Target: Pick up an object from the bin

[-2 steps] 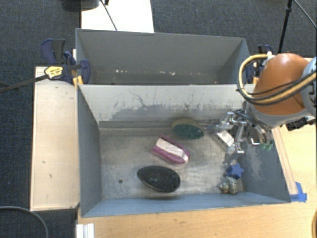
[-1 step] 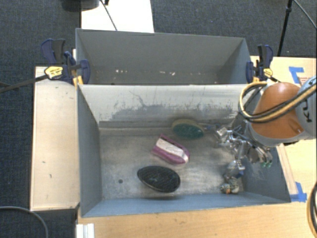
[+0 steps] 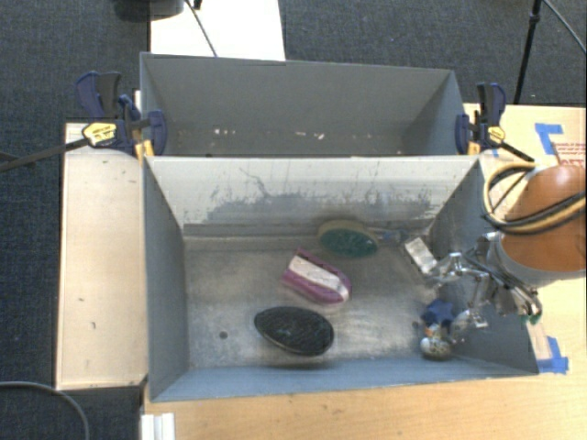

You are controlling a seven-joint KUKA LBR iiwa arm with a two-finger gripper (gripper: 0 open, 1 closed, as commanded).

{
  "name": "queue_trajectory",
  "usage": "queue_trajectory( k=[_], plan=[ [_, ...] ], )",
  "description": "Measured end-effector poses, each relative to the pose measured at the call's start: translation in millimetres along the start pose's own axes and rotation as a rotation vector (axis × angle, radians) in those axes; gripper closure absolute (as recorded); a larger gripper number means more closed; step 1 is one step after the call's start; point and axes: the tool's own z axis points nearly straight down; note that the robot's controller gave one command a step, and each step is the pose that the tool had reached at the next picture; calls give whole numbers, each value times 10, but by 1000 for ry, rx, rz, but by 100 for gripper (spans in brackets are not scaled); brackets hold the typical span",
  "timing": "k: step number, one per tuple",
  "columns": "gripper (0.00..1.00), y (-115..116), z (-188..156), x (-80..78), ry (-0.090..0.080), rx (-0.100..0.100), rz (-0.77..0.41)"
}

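Observation:
My gripper (image 3: 459, 287) is low at the right end of the bin, close to the right wall. Just under it lies a small blue thing (image 3: 438, 314), and a small round pale thing (image 3: 436, 345) sits beside that in the front right corner. A small silvery piece (image 3: 418, 251) shows at the gripper's upper left; I cannot tell whether it is loose or part of the gripper. Whether the blue thing is touched is hidden by the gripper.
A purple and white block (image 3: 317, 278) lies mid-bin. A black oval brush (image 3: 293, 329) rests near the front wall. A green oval brush (image 3: 348, 240) lies against the back wall. The arm's orange cover and cables hang over the right rim.

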Motion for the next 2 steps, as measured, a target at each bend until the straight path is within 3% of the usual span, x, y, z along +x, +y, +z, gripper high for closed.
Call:
queue_trajectory(
  k=[1, 2],
  plan=[
    [100, 40, 56, 54, 21, -9, -5],
    [100, 95, -1265, -131, 14, -6, -7]
  ],
)
